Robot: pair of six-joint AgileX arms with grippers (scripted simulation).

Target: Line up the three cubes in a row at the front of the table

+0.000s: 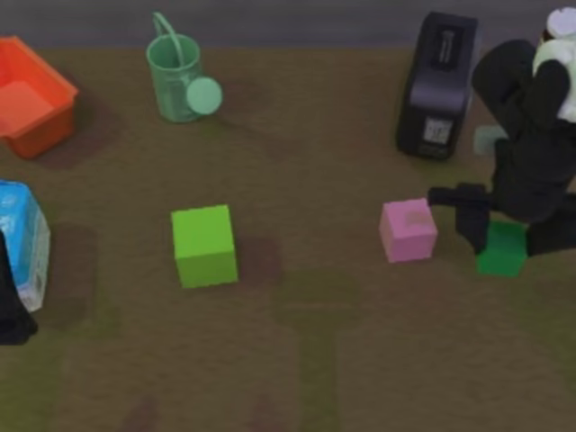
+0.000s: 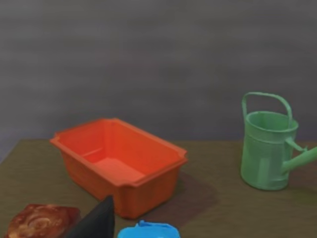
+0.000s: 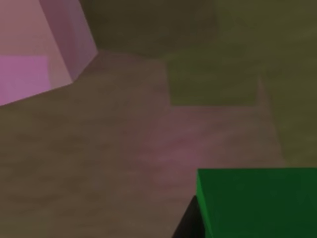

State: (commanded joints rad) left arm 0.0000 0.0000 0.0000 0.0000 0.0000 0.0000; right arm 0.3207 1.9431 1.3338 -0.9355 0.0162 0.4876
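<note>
The large lime-green cube [image 1: 204,245] sits left of the middle of the brown table [image 1: 297,360]. The pink cube [image 1: 408,229] [image 3: 34,54] rests right of the middle. Just right of it is the small dark green cube [image 1: 502,252] [image 3: 257,203]. My right gripper [image 1: 508,236] straddles this cube and is shut on it, one black finger on each side. In the right wrist view, one of its fingers [image 3: 187,225] lies flush against the cube's side. The cube is at table level. My left gripper [image 1: 13,306] stays parked at the table's left edge.
An orange bin [image 1: 36,99] [image 2: 119,163] stands at the back left and a translucent green watering can [image 1: 175,76] [image 2: 270,144] right of it. A black device [image 1: 438,85] stands at the back right. A blue-and-white packet [image 1: 22,238] lies by the left gripper.
</note>
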